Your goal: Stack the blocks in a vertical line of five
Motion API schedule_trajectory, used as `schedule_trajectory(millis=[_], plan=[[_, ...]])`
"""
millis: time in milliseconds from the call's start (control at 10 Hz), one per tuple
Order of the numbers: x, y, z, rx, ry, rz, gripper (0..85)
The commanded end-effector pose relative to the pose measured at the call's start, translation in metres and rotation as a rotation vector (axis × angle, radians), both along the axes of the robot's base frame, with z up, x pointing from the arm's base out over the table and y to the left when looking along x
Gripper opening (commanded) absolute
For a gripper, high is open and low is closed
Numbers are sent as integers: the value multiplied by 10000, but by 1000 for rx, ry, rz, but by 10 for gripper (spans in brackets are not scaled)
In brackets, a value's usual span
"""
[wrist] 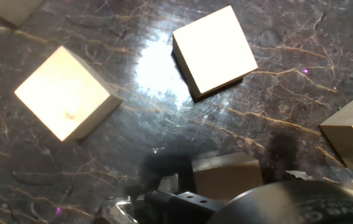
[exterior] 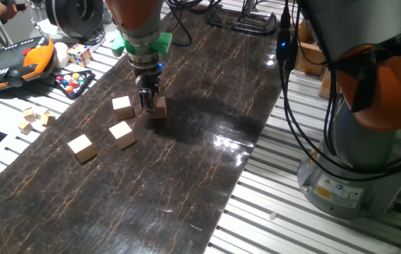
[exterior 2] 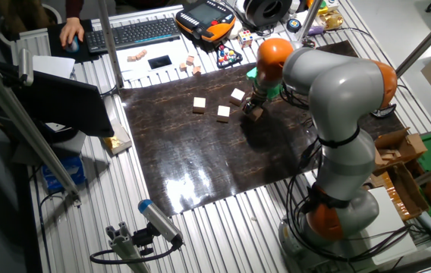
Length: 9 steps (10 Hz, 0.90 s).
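Dark marbled tabletop is holding loose blocks at frame centre-left; the gripper is hovering wide open beside one block, resting on the mat, likely about to grip it for stacking.

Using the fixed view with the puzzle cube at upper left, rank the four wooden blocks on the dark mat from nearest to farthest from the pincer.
1. Block at the pincer: the block beside the fingers.
2. Block just left of the pincer.
3. Block lower left, nearer the camera.
4. Far-left block, farthest out.
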<state>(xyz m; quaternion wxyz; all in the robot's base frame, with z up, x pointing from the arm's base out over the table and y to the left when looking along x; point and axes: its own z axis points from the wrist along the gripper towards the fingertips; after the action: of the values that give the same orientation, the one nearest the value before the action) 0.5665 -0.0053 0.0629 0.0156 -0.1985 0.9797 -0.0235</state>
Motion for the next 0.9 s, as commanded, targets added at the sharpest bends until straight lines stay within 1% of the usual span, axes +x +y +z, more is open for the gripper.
schedule_trajectory(millis=[0, 100, 200, 800], plan=[[0, -1, 1, -5, -2, 48, 807], [0, -1, 1, 7, -11, 50, 807], [0, -1, 1, 19, -10, 50, 810], [0, -1, 1, 4, -10, 42, 800]])
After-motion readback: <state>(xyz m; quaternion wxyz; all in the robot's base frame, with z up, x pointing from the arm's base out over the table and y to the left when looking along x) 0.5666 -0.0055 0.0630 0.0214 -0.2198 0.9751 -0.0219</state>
